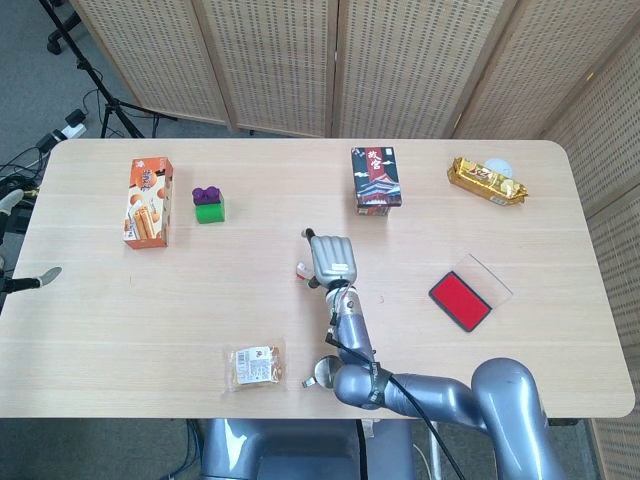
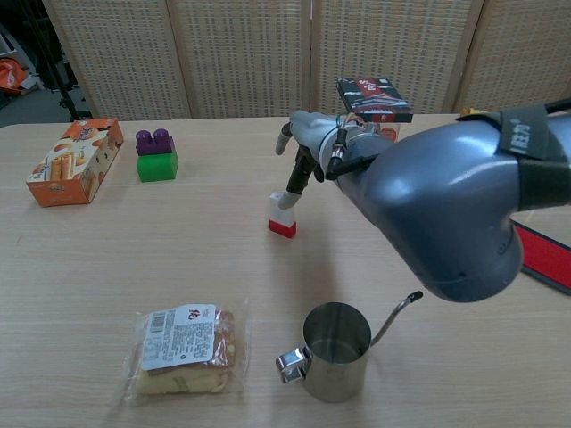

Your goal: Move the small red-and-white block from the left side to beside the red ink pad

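Note:
The small red-and-white block point(image 2: 283, 217) stands on the table near its middle, upright. My right hand point(image 2: 310, 150) hangs over it with its fingers bent down, and the thumb tip touches the block's top right corner. A finger sticks out to the left, clear of the block. From the head view the hand point(image 1: 331, 259) covers most of the block point(image 1: 302, 270). The red ink pad point(image 1: 460, 300) lies far to the right, and in the chest view much of it point(image 2: 544, 259) shows behind my arm. A sliver of my left hand point(image 1: 38, 276) shows at the table's left edge.
A steel cup with a long handle point(image 2: 335, 349) and a wrapped cake point(image 2: 183, 349) sit near the front. A dark box point(image 1: 376, 178) stands behind the hand, with a green-and-purple brick point(image 1: 208, 204) and an orange box point(image 1: 148, 201) at the left and a gold packet point(image 1: 486, 180) at the back right.

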Controlling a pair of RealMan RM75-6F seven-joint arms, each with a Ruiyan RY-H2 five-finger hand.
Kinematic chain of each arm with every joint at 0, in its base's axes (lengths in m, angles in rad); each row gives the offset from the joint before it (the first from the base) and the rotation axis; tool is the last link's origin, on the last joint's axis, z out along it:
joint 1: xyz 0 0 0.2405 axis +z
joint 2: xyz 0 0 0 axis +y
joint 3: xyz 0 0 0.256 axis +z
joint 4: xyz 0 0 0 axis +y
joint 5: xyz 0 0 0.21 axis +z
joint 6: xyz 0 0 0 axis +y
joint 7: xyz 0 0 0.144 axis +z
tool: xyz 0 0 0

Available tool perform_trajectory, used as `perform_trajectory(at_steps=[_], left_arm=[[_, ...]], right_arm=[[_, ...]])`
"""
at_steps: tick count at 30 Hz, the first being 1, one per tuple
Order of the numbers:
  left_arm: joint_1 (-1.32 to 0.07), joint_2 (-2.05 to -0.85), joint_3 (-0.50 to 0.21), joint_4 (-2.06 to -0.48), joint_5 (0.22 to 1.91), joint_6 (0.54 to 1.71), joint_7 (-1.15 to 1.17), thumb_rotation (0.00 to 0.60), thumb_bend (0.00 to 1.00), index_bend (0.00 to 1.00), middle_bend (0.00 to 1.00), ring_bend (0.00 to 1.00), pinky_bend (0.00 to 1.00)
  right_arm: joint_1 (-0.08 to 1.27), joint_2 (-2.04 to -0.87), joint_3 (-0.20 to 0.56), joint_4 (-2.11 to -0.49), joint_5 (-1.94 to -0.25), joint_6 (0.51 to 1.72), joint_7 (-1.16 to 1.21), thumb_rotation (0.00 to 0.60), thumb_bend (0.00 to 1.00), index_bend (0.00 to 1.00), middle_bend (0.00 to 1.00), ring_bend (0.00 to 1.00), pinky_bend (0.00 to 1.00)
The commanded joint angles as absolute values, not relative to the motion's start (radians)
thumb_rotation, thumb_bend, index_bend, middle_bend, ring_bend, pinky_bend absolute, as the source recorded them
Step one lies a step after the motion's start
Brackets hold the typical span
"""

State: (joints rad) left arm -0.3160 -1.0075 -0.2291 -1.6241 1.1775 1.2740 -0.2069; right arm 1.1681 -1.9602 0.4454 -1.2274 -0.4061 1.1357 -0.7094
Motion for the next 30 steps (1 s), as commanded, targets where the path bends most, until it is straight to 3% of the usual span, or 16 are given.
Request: perform_trajectory(at_steps=[1, 8, 30], left_arm=[[-0.315, -1.007, -0.230, -1.625, 1.179, 1.272, -0.206, 0.600, 0.03, 0.00, 0.00, 0.00, 0.00], [-0.312, -1.004, -0.231, -1.628, 1.182, 1.266, -0.207, 0.600, 0.02, 0.00, 0.00, 0.00, 0.00], [-0.306, -0.994, -0.239, -1.628, 1.188, 1.245, -0.234, 0.600, 0.03, 0.00, 0.00, 0.00, 0.00]], right_arm=[[1.180, -1.987, 0.469, -1.202, -0.390, 1.157, -0.732, 0.600, 0.10, 0.27, 0.80, 0.85, 1.00], [1.201, -2.044, 0.514, -1.152, -0.335, 1.192, -0.793, 0.600, 0.11, 0.40, 0.84, 0.89, 1.00], [1.249, -2.148, 0.646, -1.023, -0.286, 1.195, -0.835, 0.600, 0.23, 0.46, 0.86, 0.90, 1.00]])
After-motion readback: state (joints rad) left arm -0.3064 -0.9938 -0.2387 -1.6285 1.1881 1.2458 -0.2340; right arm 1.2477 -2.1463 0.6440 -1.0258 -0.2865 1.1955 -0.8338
